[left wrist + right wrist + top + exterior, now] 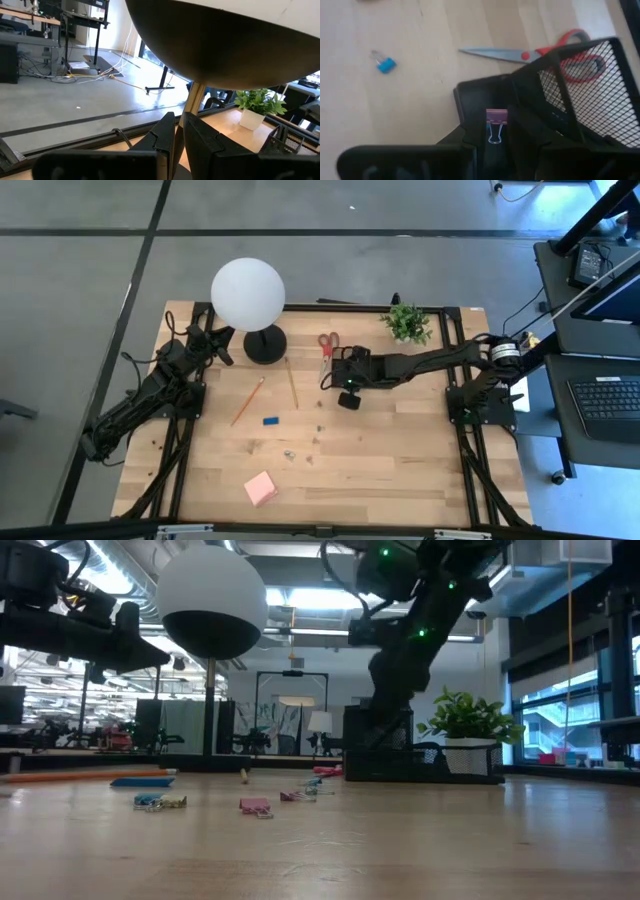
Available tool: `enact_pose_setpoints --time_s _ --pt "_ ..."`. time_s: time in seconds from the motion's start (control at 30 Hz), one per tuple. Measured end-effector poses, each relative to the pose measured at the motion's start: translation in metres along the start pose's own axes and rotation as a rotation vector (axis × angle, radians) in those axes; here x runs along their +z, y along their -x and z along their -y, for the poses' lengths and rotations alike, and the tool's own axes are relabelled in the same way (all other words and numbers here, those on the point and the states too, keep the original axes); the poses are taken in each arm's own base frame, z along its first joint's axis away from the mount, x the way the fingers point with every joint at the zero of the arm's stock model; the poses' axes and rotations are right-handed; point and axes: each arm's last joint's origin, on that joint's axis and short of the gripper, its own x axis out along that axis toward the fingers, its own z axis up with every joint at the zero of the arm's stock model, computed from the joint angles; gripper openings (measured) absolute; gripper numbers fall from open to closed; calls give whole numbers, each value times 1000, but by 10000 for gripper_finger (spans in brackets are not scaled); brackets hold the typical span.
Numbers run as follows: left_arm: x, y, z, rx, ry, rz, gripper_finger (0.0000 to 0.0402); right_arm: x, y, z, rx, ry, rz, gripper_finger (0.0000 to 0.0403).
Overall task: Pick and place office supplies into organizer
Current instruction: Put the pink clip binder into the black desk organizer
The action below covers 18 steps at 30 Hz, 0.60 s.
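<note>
I see a pink binder clip (pixel 496 120) pinched in my right tool (pixel 496 145), poised over the black mesh organizer (pixel 580 95). Released off-centre, it could bounce off the rim toward the scissors (pixel 540 50). My left tool (pixel 179 137), narrow and empty, waits under the globe lamp (pixel 248 295).

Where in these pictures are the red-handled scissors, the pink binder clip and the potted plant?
Red-handled scissors (pixel 520 54): right wrist view, on the blades near the pivot.
Pink binder clip (pixel 496 117): right wrist view, on its pink body.
Potted plant (pixel 406 322): high view, on the leaves.
</note>
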Motion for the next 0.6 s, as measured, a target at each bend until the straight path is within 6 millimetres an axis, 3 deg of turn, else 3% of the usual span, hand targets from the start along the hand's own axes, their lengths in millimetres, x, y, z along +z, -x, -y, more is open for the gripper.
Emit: enact_pose_setpoints --time_s 0.2,0.6 --pt "0 0 0 0 0 0 33 -5 -15 -5 -6 13 -44 74" --pt "0 0 0 0 0 0 33 -6 -16 -6 -6 16 -49 95"
